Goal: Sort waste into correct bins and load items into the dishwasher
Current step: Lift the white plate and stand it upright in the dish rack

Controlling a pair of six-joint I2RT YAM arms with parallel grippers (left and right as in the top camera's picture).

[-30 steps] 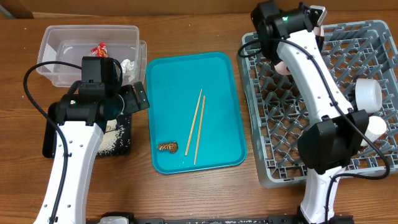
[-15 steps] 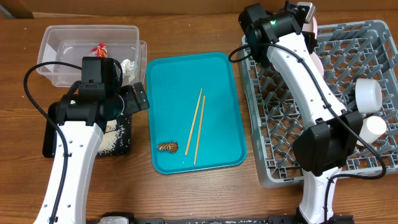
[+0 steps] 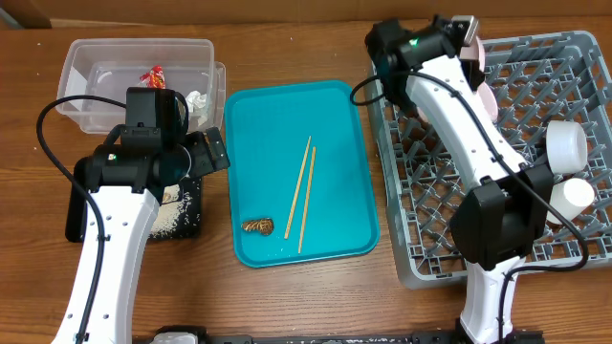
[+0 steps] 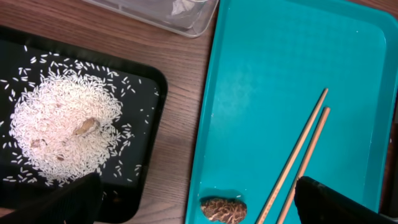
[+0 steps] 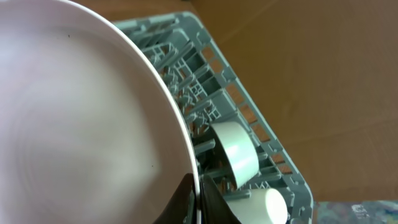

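The right tool (image 5: pixel 194 199) is pinched shut on the rim of the white plate (image 5: pixel 81 124), holding it on edge at the dish rack (image 3: pixel 535 96), which sits to the right of the teal tray (image 3: pixel 277 124). The left tool (image 4: pixel 199 202) is spread wide and empty above that tray's left edge. On the teal tray lie the chopsticks (image 3: pixel 301 191) and a brown scrap (image 3: pixel 258 226). Just left of it, the black tray (image 4: pixel 140 149) carries rice (image 4: pixel 56 124). At the teal tray's far left, the clear tub (image 3: pixel 86 57) holds the red wrapper (image 3: pixel 154 75) and the tissue (image 3: pixel 196 98).

Overhead, the left arm (image 3: pixel 120 220) covers most of the black tray (image 3: pixel 75 225). In the right wrist view the white plate (image 5: pixel 74 118) is blurred and cut off at 9 and 12 o'clock.
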